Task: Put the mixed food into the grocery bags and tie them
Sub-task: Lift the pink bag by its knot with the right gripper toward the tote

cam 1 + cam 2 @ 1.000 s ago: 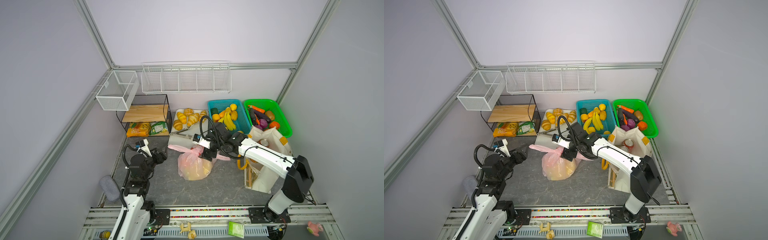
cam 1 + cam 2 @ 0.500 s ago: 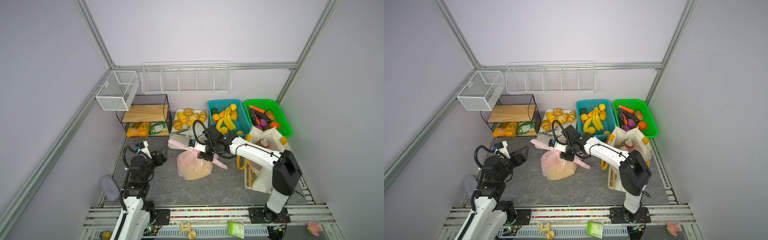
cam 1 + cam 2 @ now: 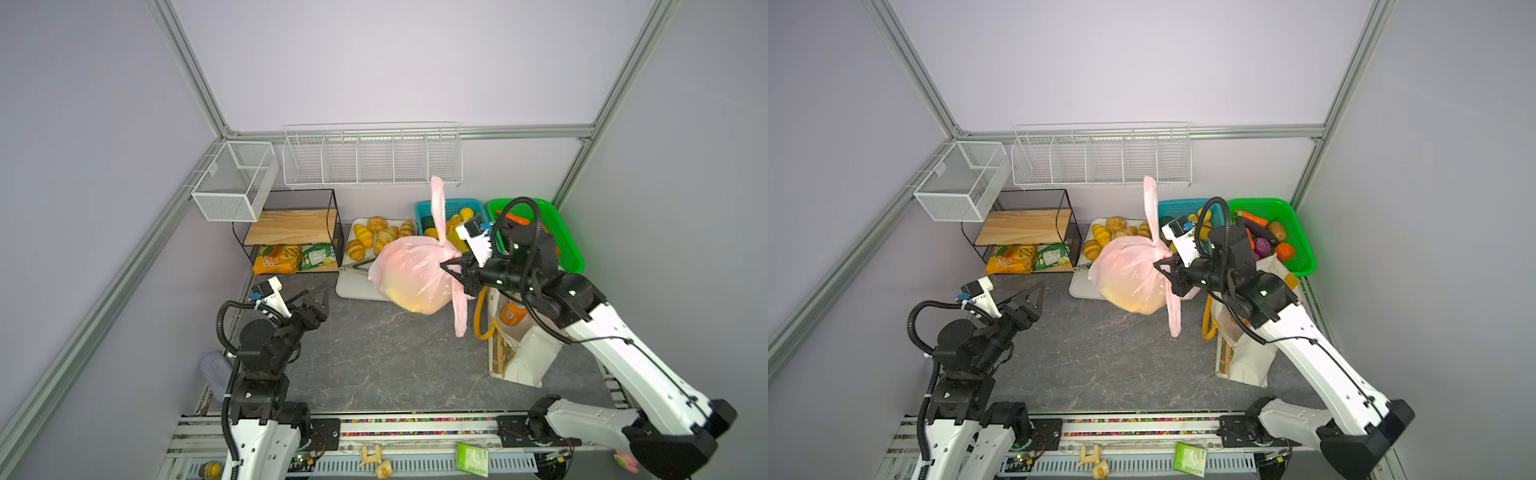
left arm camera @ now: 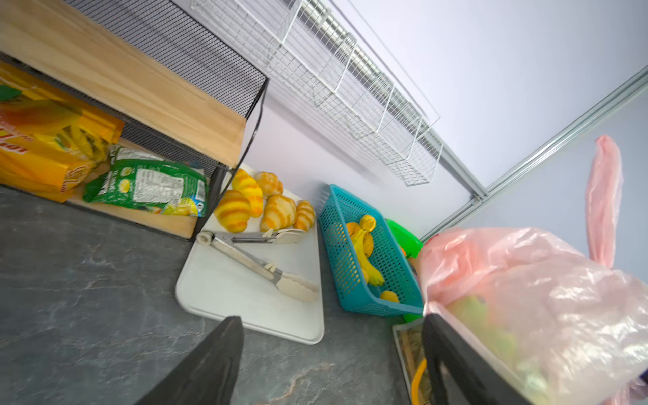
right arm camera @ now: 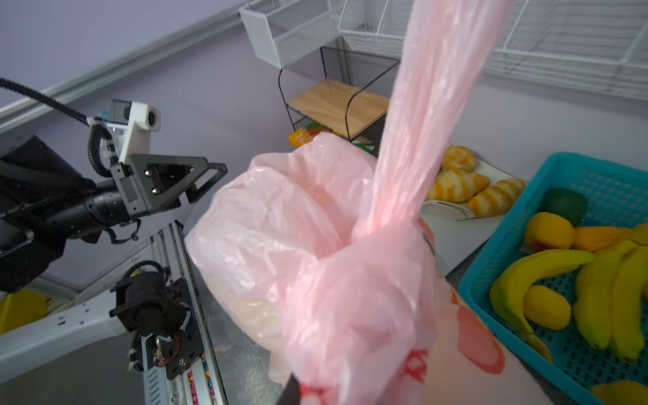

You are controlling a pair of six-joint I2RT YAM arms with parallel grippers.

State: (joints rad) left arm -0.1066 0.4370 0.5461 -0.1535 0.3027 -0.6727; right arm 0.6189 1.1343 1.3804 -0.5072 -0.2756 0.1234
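Top views: right gripper (image 3: pixel 453 270) clamps knotted pink bag (image 3: pixel 407 274) beside tote (image 3: pixel 528 357); left gripper (image 3: pixel 318 291) open. Next, probably: set bag down.

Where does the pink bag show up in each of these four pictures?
In a top view: pink bag at centre, gripped at its knot by the right tool.
In a top view: bag at centre again.
Left wrist: bag at lower right, close.
Right wrist: bag fills the middle.
Shared landmark: teal basket.
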